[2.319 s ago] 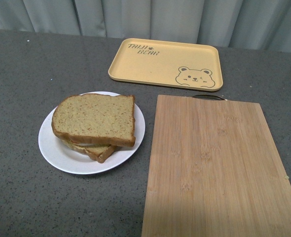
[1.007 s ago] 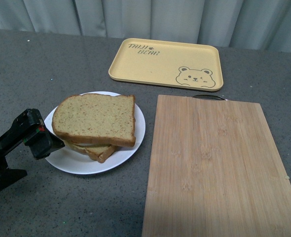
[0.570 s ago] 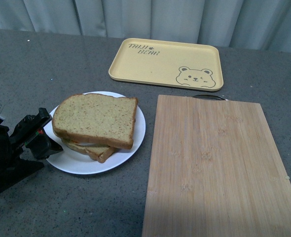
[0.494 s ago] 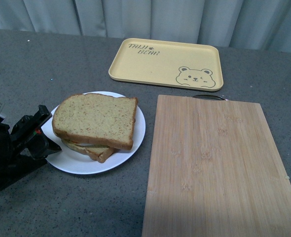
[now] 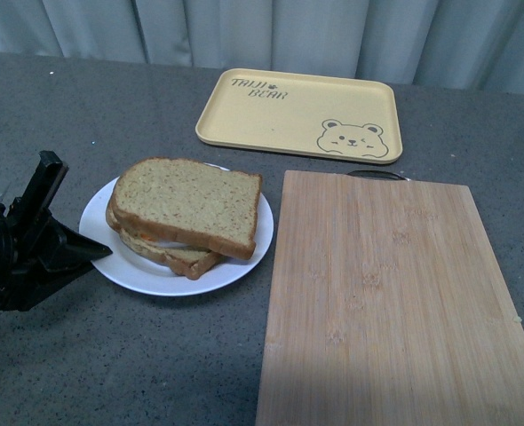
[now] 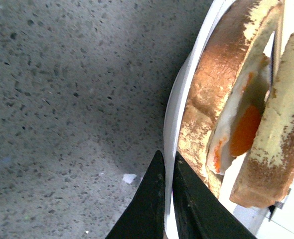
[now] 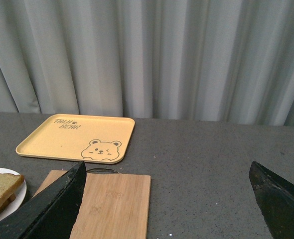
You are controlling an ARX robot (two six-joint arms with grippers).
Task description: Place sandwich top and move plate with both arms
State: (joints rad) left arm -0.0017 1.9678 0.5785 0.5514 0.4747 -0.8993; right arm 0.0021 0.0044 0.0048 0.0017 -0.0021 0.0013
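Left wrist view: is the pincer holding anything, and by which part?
Yes, the left pincer grips the plate by its rim. The right pincer is open, holding nothing.

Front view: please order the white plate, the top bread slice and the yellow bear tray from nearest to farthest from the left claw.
1. White plate: its left rim meets the left claw.
2. Top bread slice: on the plate, further right.
3. Yellow bear tray: at the back.
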